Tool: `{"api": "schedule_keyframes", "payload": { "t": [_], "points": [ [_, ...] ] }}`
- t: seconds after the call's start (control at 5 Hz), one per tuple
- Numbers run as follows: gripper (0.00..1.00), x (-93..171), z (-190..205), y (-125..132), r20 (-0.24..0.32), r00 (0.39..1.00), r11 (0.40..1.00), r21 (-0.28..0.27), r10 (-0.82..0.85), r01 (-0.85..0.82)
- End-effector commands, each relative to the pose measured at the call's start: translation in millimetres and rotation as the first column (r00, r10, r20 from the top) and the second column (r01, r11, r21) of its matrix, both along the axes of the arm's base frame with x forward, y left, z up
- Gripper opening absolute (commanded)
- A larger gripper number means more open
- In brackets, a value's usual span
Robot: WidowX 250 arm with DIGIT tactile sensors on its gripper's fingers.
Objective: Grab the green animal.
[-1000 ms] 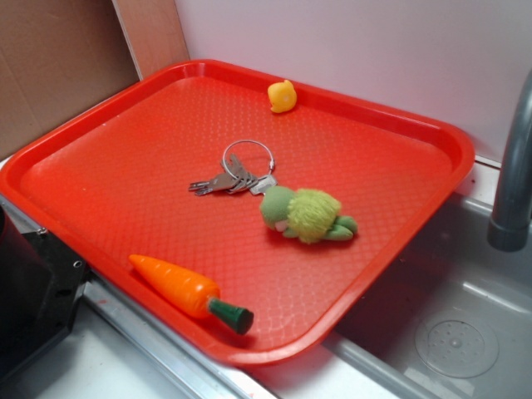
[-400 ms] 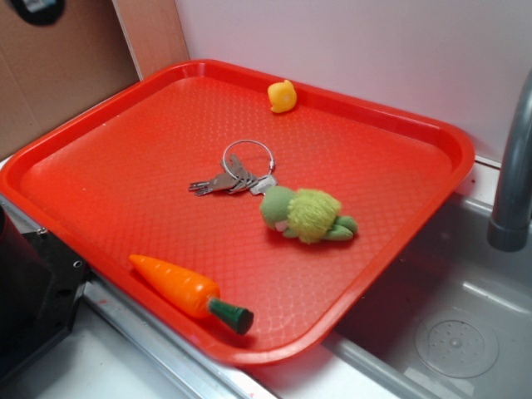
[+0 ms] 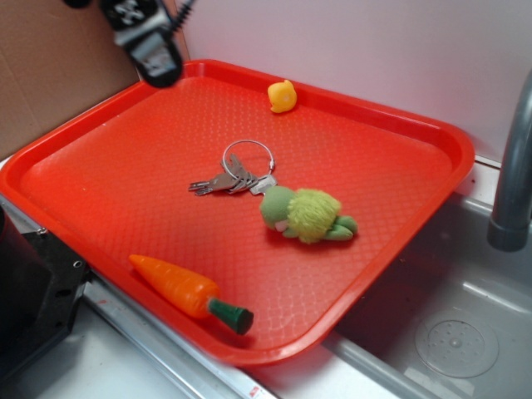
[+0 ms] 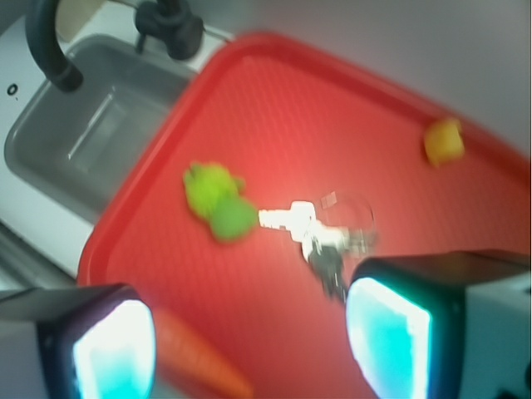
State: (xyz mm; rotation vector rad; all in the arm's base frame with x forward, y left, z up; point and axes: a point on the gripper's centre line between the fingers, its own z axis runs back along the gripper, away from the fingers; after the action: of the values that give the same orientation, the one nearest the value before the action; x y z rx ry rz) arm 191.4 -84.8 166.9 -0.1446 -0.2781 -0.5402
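My stock: green animal (image 3: 305,214), fuzzy plush body with smooth matt head; tray (image 3: 116,174), red textured plastic, slightly glossy; keys (image 3: 229,179), shiny metal; carrot (image 3: 179,285), glossy orange plastic.

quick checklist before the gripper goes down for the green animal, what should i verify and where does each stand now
1. Green animal unobstructed on the red tray: ok.
2. Gripper open, nothing between the fingers: ok.
3. Gripper above the green animal: not ok, it is over the tray's far left corner.
4. Keys clear of the toy: not ok, one key is at its head.
5. Carrot and yellow duck out of the way: ok.
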Motion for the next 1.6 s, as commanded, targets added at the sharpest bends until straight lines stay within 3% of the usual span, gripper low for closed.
{"api": "schedule_keyframes", "payload": {
  "t": [0.0,0.4,0.8,1.0,1.2,1.4],
  "points": [
    [1.00,26,-39,-52,0.028,0.973,0.974,0.015,-0.228,0.228],
    [1.00,30,-92,-62,-0.032,0.958,0.952,0.105,-0.285,0.287],
    [1.00,38,-134,-57,-0.128,0.954,0.944,0.158,-0.273,0.291],
    [0.00,41,-139,-55,-0.132,0.956,0.945,0.164,-0.262,0.281],
    [0.00,41,-136,-52,-0.125,0.963,0.952,0.162,-0.240,0.258],
    [0.00,39,-114,-44,-0.177,0.968,0.955,0.204,-0.179,0.214]
  ]
}}
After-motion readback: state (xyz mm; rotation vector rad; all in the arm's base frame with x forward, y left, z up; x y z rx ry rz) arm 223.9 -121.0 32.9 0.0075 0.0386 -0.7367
